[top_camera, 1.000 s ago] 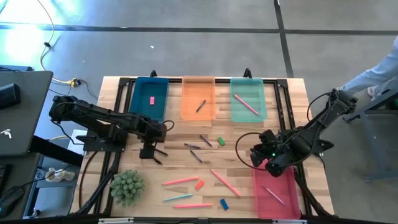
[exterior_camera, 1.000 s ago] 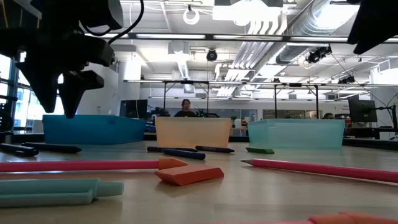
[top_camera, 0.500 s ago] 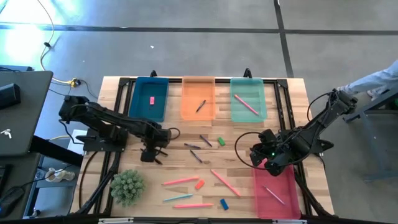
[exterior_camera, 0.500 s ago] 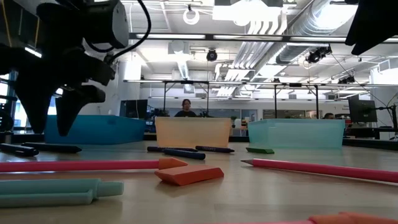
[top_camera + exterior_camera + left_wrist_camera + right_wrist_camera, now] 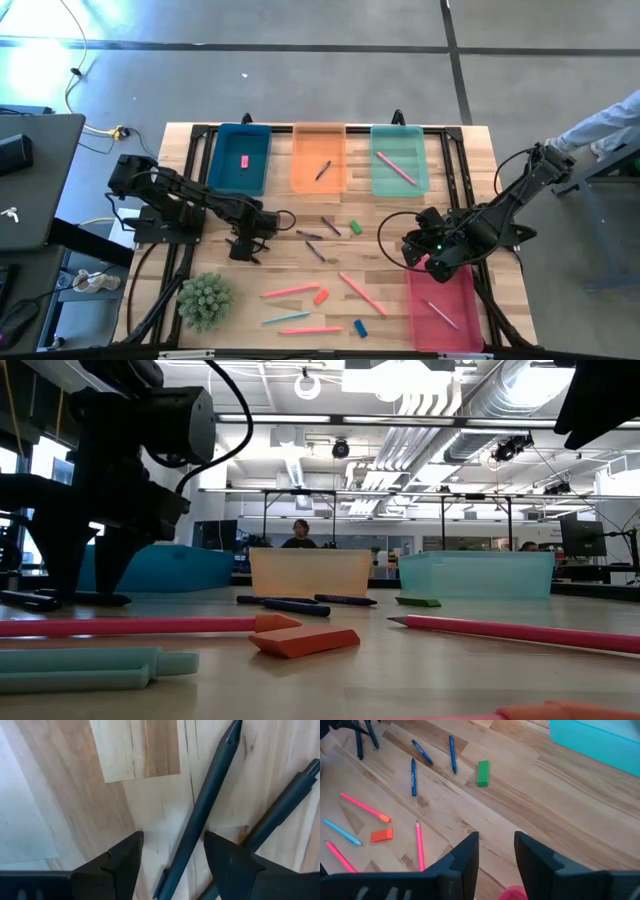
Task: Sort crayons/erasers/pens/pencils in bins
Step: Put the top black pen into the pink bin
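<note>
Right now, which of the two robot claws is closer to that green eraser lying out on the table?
The right gripper. It hovers by the red-pink bin, a short way right of the green eraser. The left gripper is farther off on the eraser's other side, open over two black pens.

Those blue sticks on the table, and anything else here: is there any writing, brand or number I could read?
Blue crayons: each has a line of pale print along its side, too small and blurred to read.
Bins, pencils, erasers, pens: no lettering shows.
Nothing else in view has readable text.
</note>
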Available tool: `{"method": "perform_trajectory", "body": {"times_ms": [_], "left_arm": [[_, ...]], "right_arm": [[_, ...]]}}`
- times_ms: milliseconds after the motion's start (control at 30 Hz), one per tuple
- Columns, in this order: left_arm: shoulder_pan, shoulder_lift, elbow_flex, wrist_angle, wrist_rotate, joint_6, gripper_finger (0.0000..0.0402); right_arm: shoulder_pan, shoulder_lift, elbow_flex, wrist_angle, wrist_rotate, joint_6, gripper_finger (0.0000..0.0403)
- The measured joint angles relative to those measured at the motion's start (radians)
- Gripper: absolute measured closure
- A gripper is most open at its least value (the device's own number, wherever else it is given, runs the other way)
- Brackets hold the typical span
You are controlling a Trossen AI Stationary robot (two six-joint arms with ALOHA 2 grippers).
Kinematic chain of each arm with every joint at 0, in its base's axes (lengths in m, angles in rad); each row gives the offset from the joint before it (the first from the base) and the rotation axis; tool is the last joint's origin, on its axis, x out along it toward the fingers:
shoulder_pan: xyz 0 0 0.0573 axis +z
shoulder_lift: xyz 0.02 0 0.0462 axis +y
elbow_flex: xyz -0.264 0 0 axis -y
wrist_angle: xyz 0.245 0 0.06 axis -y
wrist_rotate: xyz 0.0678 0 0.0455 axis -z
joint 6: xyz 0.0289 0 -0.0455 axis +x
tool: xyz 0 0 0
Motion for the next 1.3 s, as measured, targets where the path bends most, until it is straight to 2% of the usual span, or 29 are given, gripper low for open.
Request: {"method": "perform_trajectory", "body": {"times_ms": [467, 733, 1100, 1300], "left_arm": [[-0.012, 0.008, -0.002, 0.02, -0.023, -0.018, 0.0305], [-0.013, 0.008, -0.003, 0.03, -0.022, -0.016, 0.0349], [-0.012, 0.009, -0.003, 0.03, -0.012, -0.021, 0.0378], [-0.005, -0.001, 0.008, 0.022, 0.009, -0.024, 0.0379]], "right_arm": [[0.0, 0.0, 0.0, 0.0, 0.0, 0.0, 0.0286], [0.0, 0.0, 0.0, 0.008, 0.0, 0.008, 0.0286], [0.0, 0.0, 0.0, 0.028, 0.001, 0.006, 0.0286], [0.0, 0.0, 0.0, 0.079, 0.005, -0.073, 0.0286]]}}
